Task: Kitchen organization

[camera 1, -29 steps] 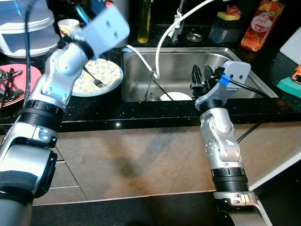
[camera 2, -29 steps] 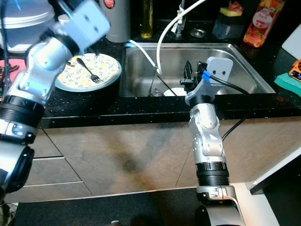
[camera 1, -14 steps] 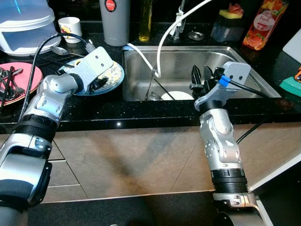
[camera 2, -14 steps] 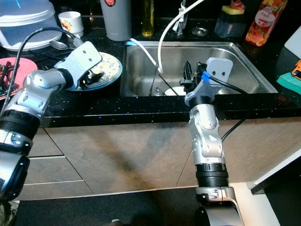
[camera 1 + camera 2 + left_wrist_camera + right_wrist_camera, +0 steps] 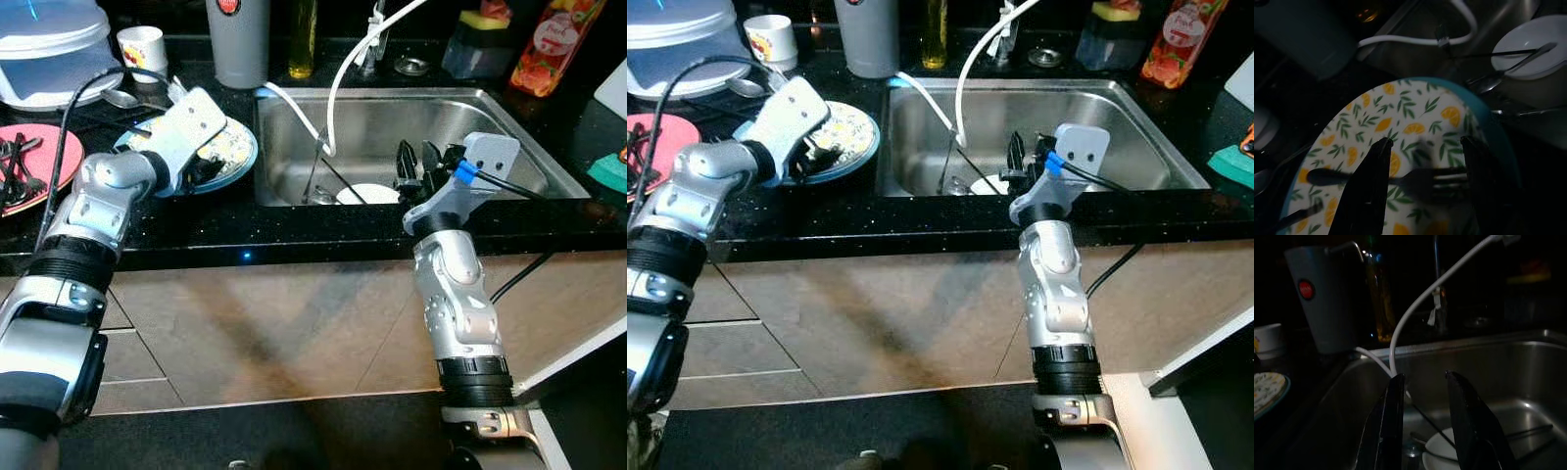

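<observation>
Biggest worry imo: the left gripper [image 5: 1422, 188] hangs right over the lemon-print plate [image 5: 1415, 122] on the black counter [image 5: 294, 240], fingers spread either side of the fork [image 5: 1396, 177] lying on it. A steep pinch could skid the fork off or tip the plate toward the sink [image 5: 411, 117]. The right gripper [image 5: 1425, 426] sits parted at the sink's front edge, over a white bowl [image 5: 368, 194]. The white hose [image 5: 338, 78], grey tumbler [image 5: 238, 39] and pink plate [image 5: 39, 162] crowd things.
</observation>
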Motion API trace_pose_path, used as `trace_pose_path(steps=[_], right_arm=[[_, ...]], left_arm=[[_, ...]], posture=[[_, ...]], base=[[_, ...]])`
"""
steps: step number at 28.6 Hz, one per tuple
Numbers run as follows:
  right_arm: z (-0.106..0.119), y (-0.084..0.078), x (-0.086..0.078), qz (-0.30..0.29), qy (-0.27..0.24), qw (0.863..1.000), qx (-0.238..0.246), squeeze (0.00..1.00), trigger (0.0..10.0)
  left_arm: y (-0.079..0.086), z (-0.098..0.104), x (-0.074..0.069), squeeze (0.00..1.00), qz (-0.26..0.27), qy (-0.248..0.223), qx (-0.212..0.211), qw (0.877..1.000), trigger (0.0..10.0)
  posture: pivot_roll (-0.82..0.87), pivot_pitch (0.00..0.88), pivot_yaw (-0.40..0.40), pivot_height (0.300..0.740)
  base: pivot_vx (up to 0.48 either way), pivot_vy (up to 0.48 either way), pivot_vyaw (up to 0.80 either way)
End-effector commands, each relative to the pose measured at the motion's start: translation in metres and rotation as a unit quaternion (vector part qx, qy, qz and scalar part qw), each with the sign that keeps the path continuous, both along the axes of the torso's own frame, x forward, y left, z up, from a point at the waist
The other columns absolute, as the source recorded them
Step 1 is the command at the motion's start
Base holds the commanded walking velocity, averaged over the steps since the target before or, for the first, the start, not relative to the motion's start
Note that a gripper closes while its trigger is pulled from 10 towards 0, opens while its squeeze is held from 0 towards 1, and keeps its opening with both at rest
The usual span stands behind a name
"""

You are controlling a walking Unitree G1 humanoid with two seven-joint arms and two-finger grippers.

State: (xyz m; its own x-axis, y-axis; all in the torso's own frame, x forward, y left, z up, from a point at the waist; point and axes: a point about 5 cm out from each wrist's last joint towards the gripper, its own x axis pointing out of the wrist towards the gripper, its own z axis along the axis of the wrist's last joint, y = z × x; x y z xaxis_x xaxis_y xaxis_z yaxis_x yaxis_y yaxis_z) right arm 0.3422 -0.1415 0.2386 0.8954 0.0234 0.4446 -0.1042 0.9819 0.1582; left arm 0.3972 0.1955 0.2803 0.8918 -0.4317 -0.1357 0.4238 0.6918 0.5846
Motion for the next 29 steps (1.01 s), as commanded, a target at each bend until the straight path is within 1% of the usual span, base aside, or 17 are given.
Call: trace_pose_path(steps=[1, 2, 3, 5, 6, 11, 14, 15, 16, 18, 19, 20, 22, 24, 25, 26, 29], right_arm=[[-0.002, 0.001, -0.002, 0.002, 0.005, 1.000, 0.004, 0.00, 10.0], [-0.002, 0.001, -0.002, 0.002, 0.005, 1.000, 0.004, 0.00, 10.0], [-0.002, 0.001, -0.003, 0.003, 0.006, 1.000, 0.004, 0.00, 10.0], [-0.002, 0.001, -0.003, 0.003, 0.006, 1.000, 0.004, 0.00, 10.0], [-0.003, 0.002, -0.003, 0.004, 0.007, 1.000, 0.004, 0.00, 10.0], [-0.004, 0.003, -0.003, 0.005, 0.009, 1.000, 0.004, 0.00, 10.0], [-0.003, 0.002, -0.003, 0.006, 0.010, 1.000, 0.003, 0.00, 10.0], [-0.003, 0.002, -0.003, 0.006, 0.010, 1.000, 0.003, 0.00, 10.0], [-0.003, 0.002, -0.003, 0.006, 0.010, 1.000, 0.003, 0.00, 10.0], [-0.003, 0.002, -0.003, 0.007, 0.011, 1.000, 0.003, 0.00, 10.0], [-0.003, 0.002, -0.003, 0.007, 0.011, 1.000, 0.003, 0.00, 10.0], [-0.003, 0.003, -0.002, 0.008, 0.011, 1.000, 0.003, 0.00, 10.0], [-0.003, 0.004, -0.002, 0.009, 0.012, 1.000, 0.003, 0.00, 10.0], [-0.003, 0.005, -0.001, 0.010, 0.012, 1.000, 0.004, 0.00, 10.0], [-0.003, 0.005, -0.001, 0.010, 0.012, 1.000, 0.004, 0.00, 10.0], [-0.002, 0.005, -0.001, 0.010, 0.011, 1.000, 0.004, 0.00, 10.0], [-0.002, 0.004, 0.000, 0.010, 0.011, 1.000, 0.004, 0.00, 10.0]], left_arm=[[-0.004, -0.008, 0.000, 0.00, -0.006, 0.016, 0.009, 1.000, 10.0], [-0.004, -0.008, 0.000, 0.00, -0.006, 0.016, 0.009, 1.000, 10.0], [-0.002, -0.012, 0.000, 0.00, -0.002, 0.019, 0.021, 1.000, 10.0], [-0.002, -0.012, 0.000, 0.00, -0.002, 0.019, 0.021, 1.000, 10.0], [0.000, -0.015, 0.001, 0.00, 0.005, 0.021, 0.033, 0.999, 10.0], [0.000, -0.016, 0.000, 0.00, 0.006, 0.017, 0.034, 0.999, 10.0], [-0.011, 0.019, -0.010, 0.00, -0.026, -0.062, 0.006, 0.998, 10.0], [-0.011, 0.019, -0.010, 0.00, -0.026, -0.062, 0.006, 0.998, 10.0], [-0.013, 0.026, -0.013, 0.00, -0.032, -0.074, 0.003, 0.997, 10.0], [-0.015, 0.033, -0.021, 0.00, -0.045, -0.086, 0.016, 0.995, 10.0], [-0.015, 0.033, -0.021, 0.00, -0.045, -0.086, 0.016, 0.995, 10.0], [-0.015, 0.032, -0.024, 0.00, -0.050, -0.082, 0.025, 0.995, 10.0], [-0.011, 0.023, -0.026, 0.00, -0.050, -0.064, 0.043, 0.996, 10.0], [-0.004, 0.012, -0.023, 0.00, -0.030, -0.050, 0.063, 0.996, 10.0], [-0.004, 0.012, -0.023, 0.00, -0.030, -0.050, 0.063, 0.996, 10.0], [0.004, 0.004, -0.019, 0.00, -0.003, -0.040, 0.069, 0.997, 10.0], [0.008, -0.001, -0.017, 0.00, 0.016, -0.035, 0.068, 0.997, 10.0]], posture=[[0.24, 0.171, -0.011, 0.740], [0.24, 0.171, -0.011, 0.740], [0.24, 0.175, -0.010, 0.740], [0.24, 0.175, -0.010, 0.740], [0.24, 0.180, -0.009, 0.740], [0.24, 0.183, -0.009, 0.740], [0.24, 0.182, -0.012, 0.740], [0.24, 0.182, -0.012, 0.740], [0.24, 0.182, -0.012, 0.740], [0.24, 0.180, -0.014, 0.740], [0.24, 0.180, -0.014, 0.740], [0.25, 0.179, -0.013, 0.740], [0.25, 0.177, -0.014, 0.740], [0.25, 0.175, -0.014, 0.740], [0.25, 0.175, -0.014, 0.740], [0.25, 0.173, -0.015, 0.740], [0.25, 0.171, -0.016, 0.740]], base=[[0.000, 0.000, 0.00], [0.000, 0.000, 0.00], [0.000, 0.000, 0.00], [0.000, 0.000, 0.00], [0.000, 0.000, 0.00], [0.000, 0.000, 0.00], [0.000, 0.000, 0.00], [0.000, 0.000, 0.00], [0.000, 0.000, 0.00], [0.000, 0.000, 0.00], [0.000, 0.000, 0.00], [0.000, 0.000, 0.00], [0.000, 0.000, 0.00], [0.000, 0.000, 0.00], [0.000, 0.000, 0.00], [0.000, 0.000, 0.00], [0.000, 0.000, 0.00]])
